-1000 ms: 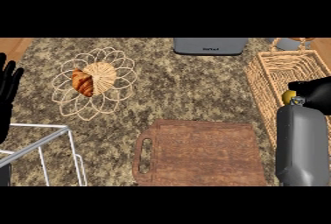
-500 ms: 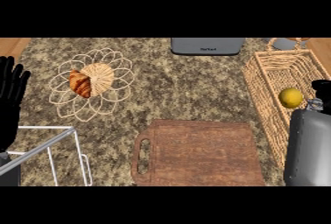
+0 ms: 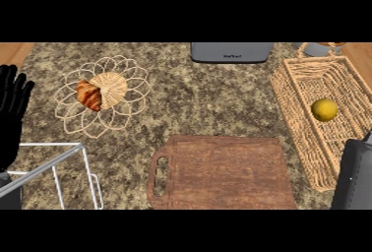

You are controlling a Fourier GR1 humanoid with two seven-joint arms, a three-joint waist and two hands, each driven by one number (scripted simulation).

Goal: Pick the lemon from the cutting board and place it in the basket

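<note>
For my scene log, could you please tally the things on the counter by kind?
Food: 2, lemon and croissant
Woven holders: 2, wicker basket and flower-shaped wicker trivet
Boards: 1, wooden cutting board
Wire racks: 1, white wire rack
Grey appliances: 1, at the far edge
Total: 7

croissant [image 3: 89,95] on wicker trivet [image 3: 109,103], white wire rack [image 3: 54,174]

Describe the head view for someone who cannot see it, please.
A yellow lemon lies inside a woven wicker basket at the right of a speckled stone counter. The brown wooden cutting board in front is bare; a croissant sits on a flower-shaped wicker trivet, and the robot's black left hand rests open at the left edge.
</note>
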